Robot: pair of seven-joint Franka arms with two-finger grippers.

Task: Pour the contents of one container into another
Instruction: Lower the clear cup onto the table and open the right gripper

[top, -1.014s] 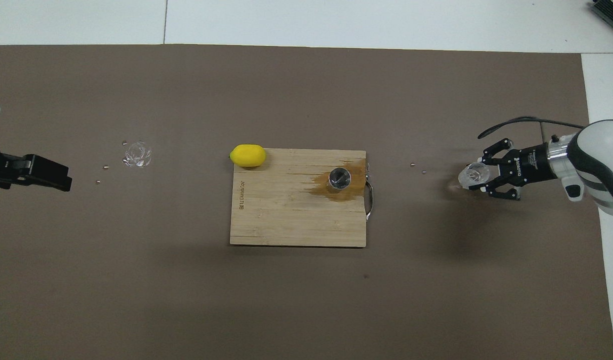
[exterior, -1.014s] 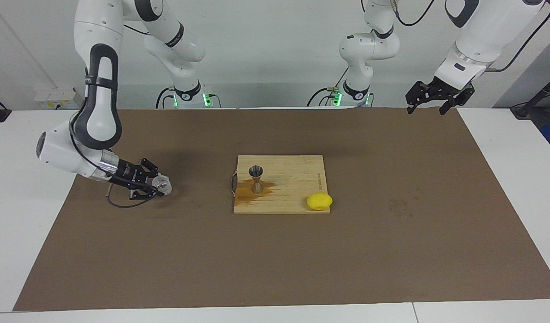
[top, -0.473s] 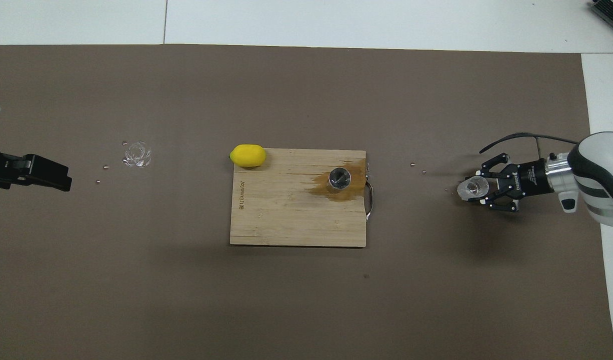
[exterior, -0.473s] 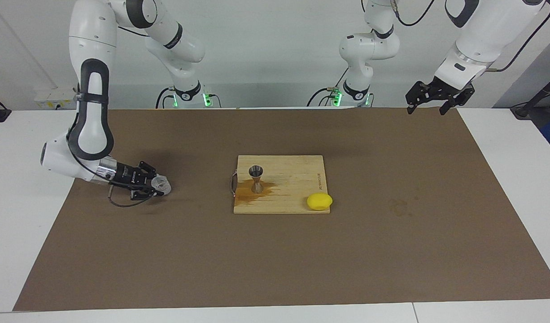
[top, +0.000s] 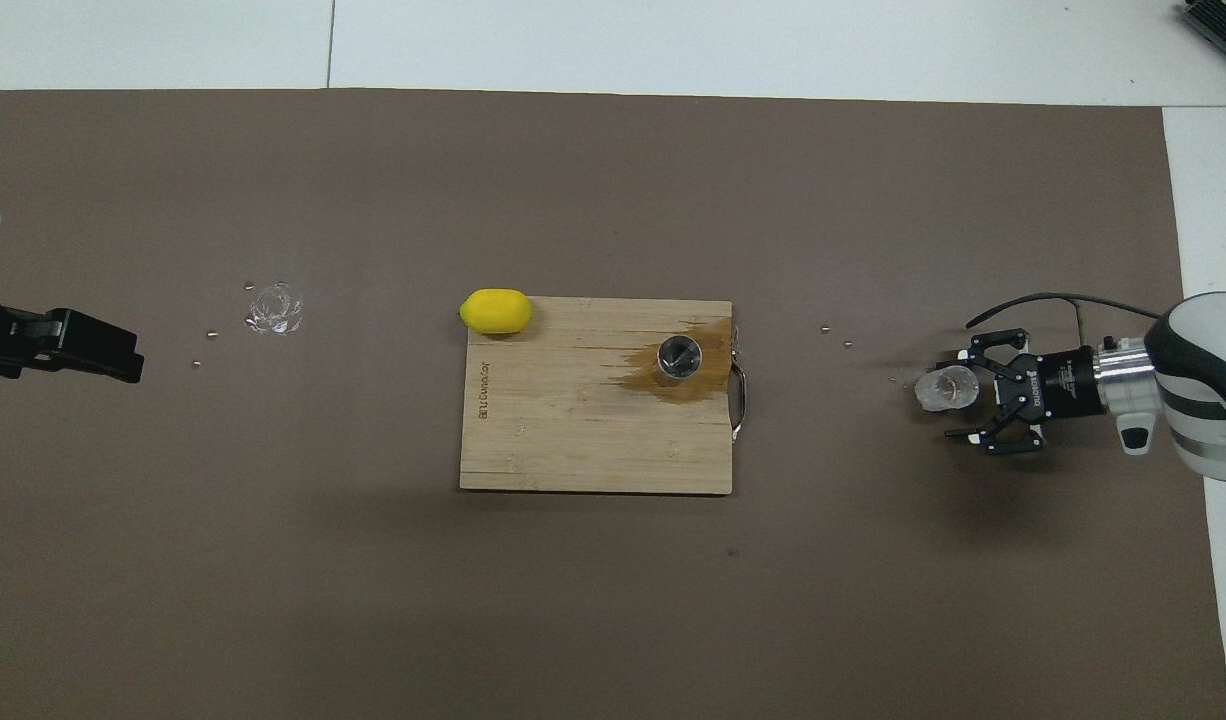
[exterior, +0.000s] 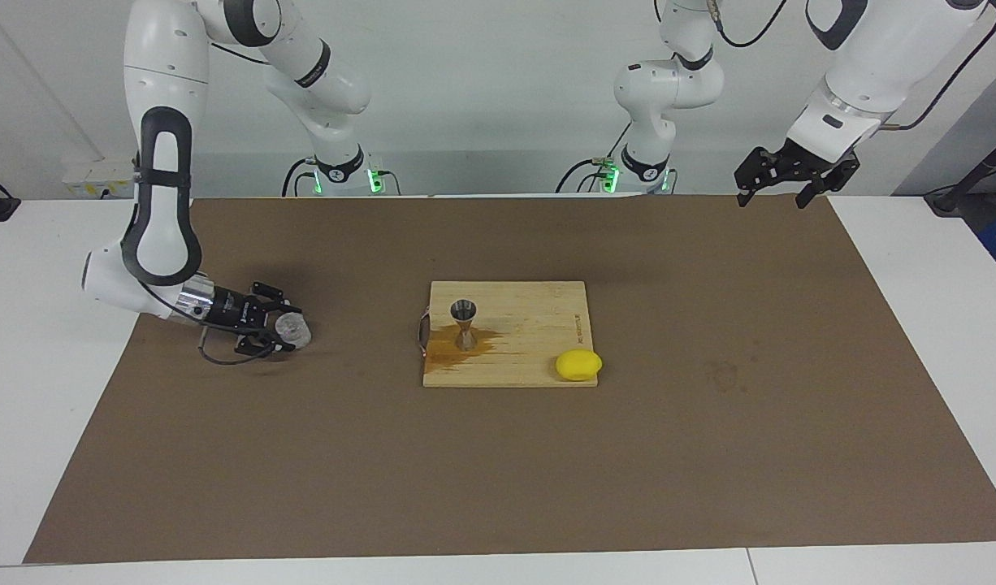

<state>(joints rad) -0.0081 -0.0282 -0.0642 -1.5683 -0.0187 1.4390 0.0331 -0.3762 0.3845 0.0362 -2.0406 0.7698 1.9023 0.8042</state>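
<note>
The clear glass tumbler (exterior: 294, 328) sits on the brown mat toward the right arm's end of the table; it also shows in the overhead view (top: 941, 389). My right gripper (exterior: 285, 329) lies low at the mat with its fingers spread on either side of the tumbler (top: 957, 394). The silver jigger (exterior: 464, 322) stands on the wooden cutting board (exterior: 539, 313) in a brown spill (top: 679, 356). My left gripper (exterior: 782, 185) waits open, up in the air over the middle of the mat's left end.
A yellow lemon (exterior: 578, 365) lies at the board's corner toward the left arm's end (top: 495, 310). A clear wet patch (top: 273, 308) and small droplets mark the mat toward the left arm's end. A few droplets (top: 835, 336) lie between board and tumbler.
My right gripper has come down and nearer to the robots with the tumbler. Its fingers have spread and the tumbler now rests on the mat. The left arm has not moved.
</note>
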